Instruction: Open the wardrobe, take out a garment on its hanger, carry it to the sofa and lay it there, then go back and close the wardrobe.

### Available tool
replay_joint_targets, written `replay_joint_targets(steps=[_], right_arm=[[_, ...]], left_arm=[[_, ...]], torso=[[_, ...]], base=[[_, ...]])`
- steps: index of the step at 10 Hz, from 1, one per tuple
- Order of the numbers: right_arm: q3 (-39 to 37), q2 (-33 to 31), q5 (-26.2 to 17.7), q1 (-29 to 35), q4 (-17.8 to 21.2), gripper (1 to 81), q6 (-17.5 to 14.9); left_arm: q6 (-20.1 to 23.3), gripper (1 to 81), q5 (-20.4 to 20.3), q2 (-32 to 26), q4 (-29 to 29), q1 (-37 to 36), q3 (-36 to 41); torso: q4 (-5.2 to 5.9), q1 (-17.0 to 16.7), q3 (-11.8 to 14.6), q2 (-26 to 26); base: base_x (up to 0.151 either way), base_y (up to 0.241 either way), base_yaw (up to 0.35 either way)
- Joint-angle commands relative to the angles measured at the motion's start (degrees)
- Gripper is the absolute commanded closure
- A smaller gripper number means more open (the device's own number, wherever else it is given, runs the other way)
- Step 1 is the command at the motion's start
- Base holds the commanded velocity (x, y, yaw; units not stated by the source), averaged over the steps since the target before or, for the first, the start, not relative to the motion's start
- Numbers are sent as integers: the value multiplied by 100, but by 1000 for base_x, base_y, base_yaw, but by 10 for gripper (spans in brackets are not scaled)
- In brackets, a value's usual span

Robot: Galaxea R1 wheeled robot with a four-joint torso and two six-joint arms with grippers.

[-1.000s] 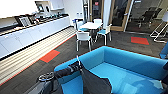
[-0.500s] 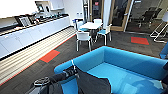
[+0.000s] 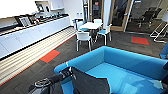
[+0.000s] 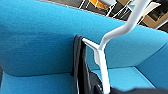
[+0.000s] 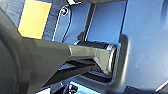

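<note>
Hanging over the blue sofa's [image 3: 130,62] near arm, the black T-shirt [image 3: 88,83] on its white hanger [image 4: 102,53] is held by the left gripper [image 3: 68,72]; the right gripper's grip cannot be told.

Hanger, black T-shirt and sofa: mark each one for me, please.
hanger [image 4: 102,62], left wrist view, on its white stem.
black T-shirt [image 3: 88,83], head view, on the dark fabric.
sofa [image 3: 135,61], head view, on the blue backrest.

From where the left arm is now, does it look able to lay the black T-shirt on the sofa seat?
Probably yes. The left arm holds the black T-shirt on its hanger right over the sofa arm, and the seat cushion beside it looks bare, with nothing seen between.
</note>
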Motion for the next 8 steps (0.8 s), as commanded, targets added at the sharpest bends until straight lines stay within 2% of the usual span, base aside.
replay_joint_targets(steps=[1,7,8], right_arm=[[63,89,-218,16,-103,10,-13],[63,72,-218,8,-103,10,-13],[63,72,-218,8,-103,10,-13]], left_arm=[[-11,811,62,-177,14,-855,-280],[6,811,36,-283,57,-521,-368],[15,10,18,-257,66,-468,-368]], torso=[[0,0,0,0],[0,0,0,0],[0,0,0,0]], base=[[0,0,0],[0,0,0],[0,0,0]])
